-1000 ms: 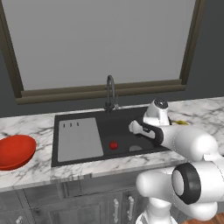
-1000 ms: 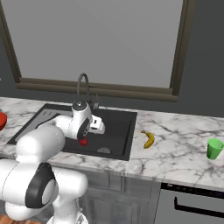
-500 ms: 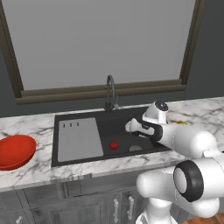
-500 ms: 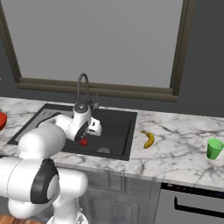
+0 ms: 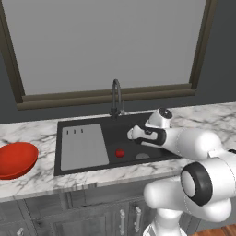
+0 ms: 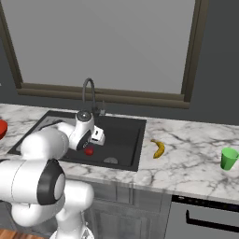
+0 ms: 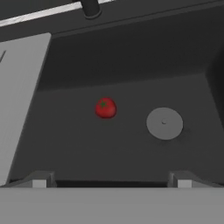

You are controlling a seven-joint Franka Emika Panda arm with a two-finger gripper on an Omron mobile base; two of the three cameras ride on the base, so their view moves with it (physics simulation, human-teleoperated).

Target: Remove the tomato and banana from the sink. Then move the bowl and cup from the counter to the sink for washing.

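With its jaws spread wide and empty over the sink (image 5: 152, 159), the tool (image 7: 111, 180) needs to drop toward twelve o'clock, straddle the tomato (image 7: 105, 108) beside the drain (image 7: 164, 123), then close gently.

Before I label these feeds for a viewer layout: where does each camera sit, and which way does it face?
Left base view: behind the arm's left, looking forward-down at the sink and bowl; arm rises lower right.
Right base view: behind its right, facing the counter with banana and cup; arm lower left.
Hand view: looks along the open gripper into the basin.
All share the tomato.
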